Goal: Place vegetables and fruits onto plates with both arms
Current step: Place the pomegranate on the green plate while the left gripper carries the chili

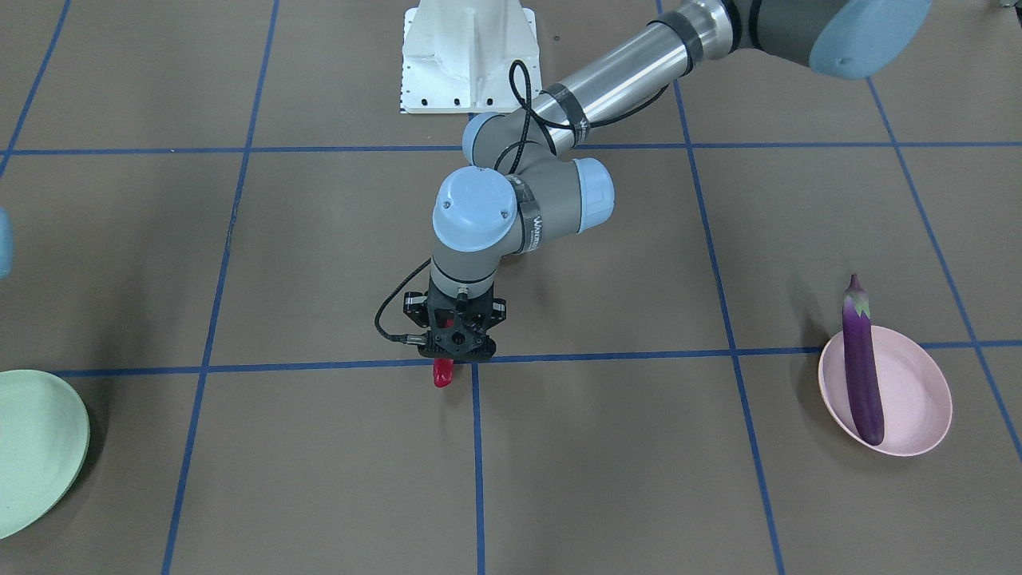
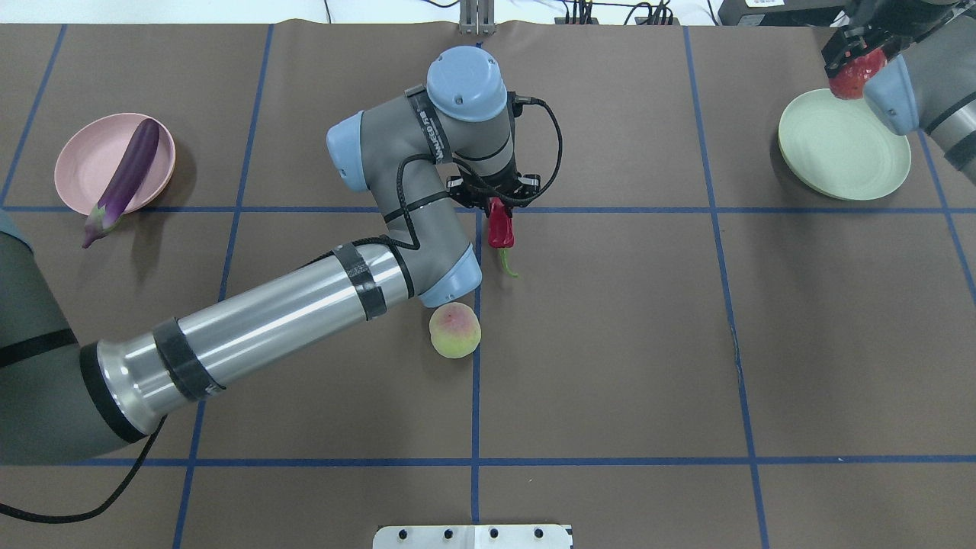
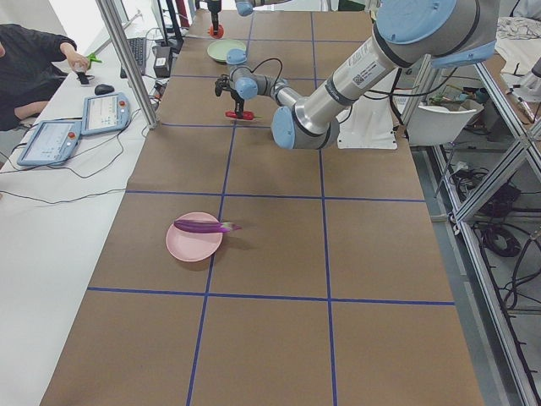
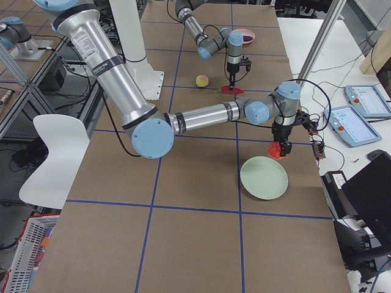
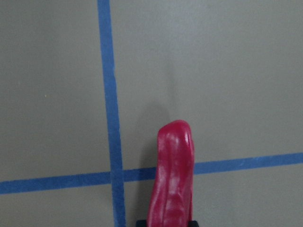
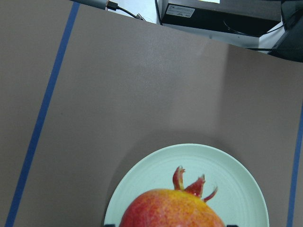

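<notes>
My left gripper (image 2: 499,200) is shut on the red chili pepper (image 2: 501,229) at the table's middle. The pepper hangs low over a blue tape crossing, and it shows in the left wrist view (image 5: 173,179) and in the front view (image 1: 443,372). The pale peach (image 2: 455,329) lies on the table beside the left forearm. The purple eggplant (image 2: 126,179) lies across the pink plate (image 2: 80,164) with its cap over the rim. My right gripper (image 2: 854,55) is shut on the pomegranate (image 6: 173,210) and holds it above the far edge of the mint green plate (image 6: 227,175).
The white robot base (image 1: 471,56) stands at the table's robot side. An operators' desk with tablets (image 3: 51,139) and a metal post (image 3: 127,59) run along the far side. Blue tape lines grid the brown table.
</notes>
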Tool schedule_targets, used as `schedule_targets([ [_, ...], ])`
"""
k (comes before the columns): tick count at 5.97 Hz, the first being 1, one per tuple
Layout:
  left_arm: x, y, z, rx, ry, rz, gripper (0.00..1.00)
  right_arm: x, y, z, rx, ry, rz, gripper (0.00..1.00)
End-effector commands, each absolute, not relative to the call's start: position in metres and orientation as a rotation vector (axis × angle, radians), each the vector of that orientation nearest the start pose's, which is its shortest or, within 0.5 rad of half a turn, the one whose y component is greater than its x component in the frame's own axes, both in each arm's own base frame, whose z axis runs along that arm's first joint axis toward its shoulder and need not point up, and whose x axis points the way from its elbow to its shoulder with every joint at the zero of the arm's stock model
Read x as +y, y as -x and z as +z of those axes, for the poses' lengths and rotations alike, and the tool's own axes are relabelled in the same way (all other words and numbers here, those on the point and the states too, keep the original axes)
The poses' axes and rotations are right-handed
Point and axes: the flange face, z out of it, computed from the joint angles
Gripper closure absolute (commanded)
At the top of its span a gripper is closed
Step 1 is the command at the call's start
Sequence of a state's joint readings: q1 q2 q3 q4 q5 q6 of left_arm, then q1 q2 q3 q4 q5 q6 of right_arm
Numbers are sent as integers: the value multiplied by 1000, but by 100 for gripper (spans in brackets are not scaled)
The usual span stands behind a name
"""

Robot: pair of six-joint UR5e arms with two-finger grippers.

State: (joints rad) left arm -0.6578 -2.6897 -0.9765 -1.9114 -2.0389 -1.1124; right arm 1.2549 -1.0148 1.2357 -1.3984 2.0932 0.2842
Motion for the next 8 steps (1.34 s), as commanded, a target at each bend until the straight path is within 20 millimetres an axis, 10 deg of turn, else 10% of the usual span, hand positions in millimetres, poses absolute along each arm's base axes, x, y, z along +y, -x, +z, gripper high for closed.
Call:
schedule_targets([
  [1, -642, -545, 112, 988, 16, -24, 100, -716, 160, 506, -581, -173, -140, 100],
  [4, -691, -476, 113, 961, -12, -45, 100, -689, 216, 550, -523, -100, -203, 98],
  [6, -729, -409, 116, 929, -2, -33, 100, -682, 226, 551, -526, -96, -220, 1],
  [8, -754, -301, 116, 825, -2, 40, 100, -687, 210, 493, -642, -151, -205, 0],
])
